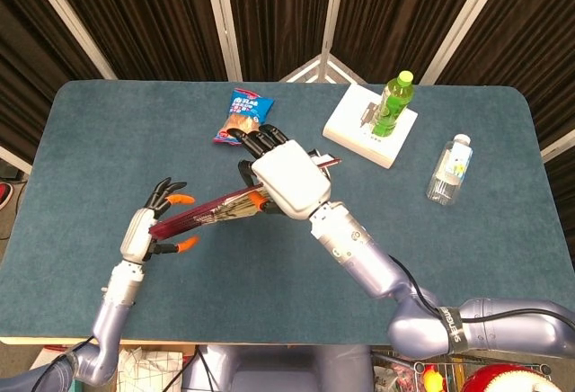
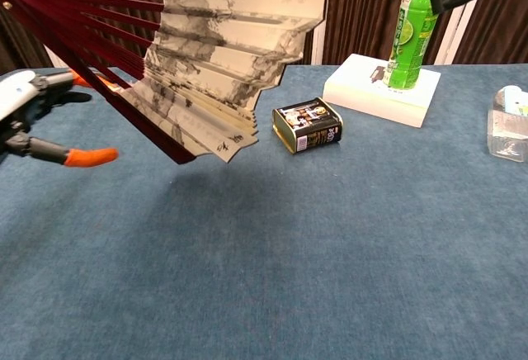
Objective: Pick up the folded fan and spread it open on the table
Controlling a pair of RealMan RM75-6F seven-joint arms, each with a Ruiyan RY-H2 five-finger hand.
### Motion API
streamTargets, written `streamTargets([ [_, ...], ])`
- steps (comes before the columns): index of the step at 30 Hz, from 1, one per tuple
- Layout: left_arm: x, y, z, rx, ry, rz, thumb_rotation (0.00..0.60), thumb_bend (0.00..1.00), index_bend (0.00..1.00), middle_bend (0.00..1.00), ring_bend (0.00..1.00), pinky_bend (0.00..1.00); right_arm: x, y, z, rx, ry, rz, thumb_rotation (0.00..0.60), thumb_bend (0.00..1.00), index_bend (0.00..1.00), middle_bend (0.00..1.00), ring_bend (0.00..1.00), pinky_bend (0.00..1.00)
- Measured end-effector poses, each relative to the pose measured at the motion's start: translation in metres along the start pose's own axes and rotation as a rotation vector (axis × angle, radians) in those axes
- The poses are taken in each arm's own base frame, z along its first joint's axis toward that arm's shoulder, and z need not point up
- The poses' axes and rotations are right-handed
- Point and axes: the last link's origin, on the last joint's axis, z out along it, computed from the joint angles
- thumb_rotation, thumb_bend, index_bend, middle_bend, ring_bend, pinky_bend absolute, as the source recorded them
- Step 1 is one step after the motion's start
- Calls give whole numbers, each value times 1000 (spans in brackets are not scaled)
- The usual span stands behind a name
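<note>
Right hand (image 1: 289,176) over the middle of the blue desk (image 1: 108,131), gripping the fan (image 1: 216,211) near its paper end; red ribs slanting down-left, seen nearly edge-on. Left hand (image 1: 144,233) at the fan's pivot end, fingers (image 1: 181,200) spread with orange tips either side of the ribs, contact unclear. Snack packet (image 1: 242,116) just beyond the right hand. Green bottle (image 1: 392,104) upright on a white box (image 1: 355,128) at the far right; clear bottle (image 1: 448,170) lying near the right edge.
</note>
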Motion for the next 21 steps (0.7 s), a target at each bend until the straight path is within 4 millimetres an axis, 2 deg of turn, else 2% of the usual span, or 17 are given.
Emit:
streamTargets([
  [5,-12,5,14,17,-21,-49,600,59,368,166,0,115,3,1,-2,-5,3,5,600,465,864,138,204,168],
  [12,-19,3,23,23,-19,-37,600,148,424,210,0,122,7,2,-3,-7,9,9,600,466,864,138,204,168],
  [16,-24,2,31,22,-6,-42,600,161,438,231,0,160,11,1,-5,-3,11,22,600,466,864,138,204,168],
  [21,-33,1,45,16,-1,-43,600,167,462,252,0,160,13,4,-8,-7,9,16,600,468,864,138,204,168],
])
